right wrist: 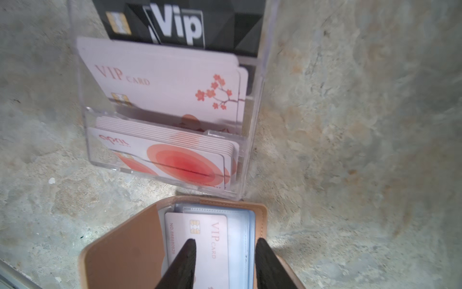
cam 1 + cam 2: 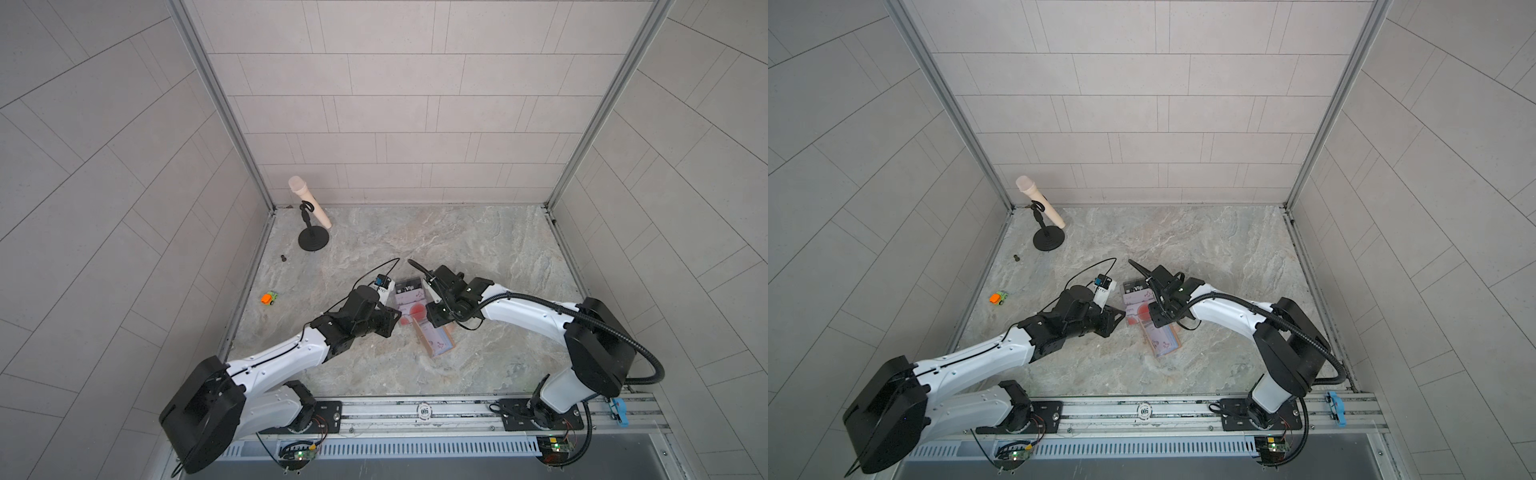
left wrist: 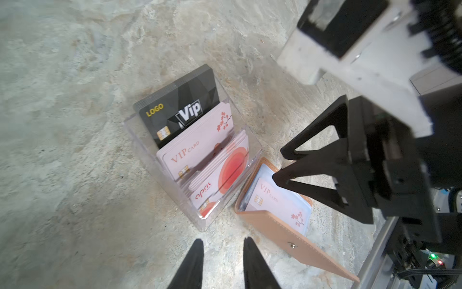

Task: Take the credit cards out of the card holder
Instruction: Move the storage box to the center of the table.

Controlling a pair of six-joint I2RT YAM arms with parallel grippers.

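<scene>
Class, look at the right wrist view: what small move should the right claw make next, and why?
Probably lower the right claw and close on the pink VIP card: the tan card wallet lies open, the card shows in its clear sleeve, and the open jaws hover over it.

Pale grey tiled walls (image 2: 399,104) enclosed a marbled beige-grey stone floor (image 2: 478,249) at nine, twelve and three o'clock; a silver aluminium rail (image 2: 374,411) ran along six o'clock.

Beige microphone (image 2: 309,201) on black stand (image 2: 313,240), orange-green toy car (image 2: 269,298), small dark bolt (image 2: 284,257) perhaps, marbled tabletop (image 2: 457,249).
</scene>
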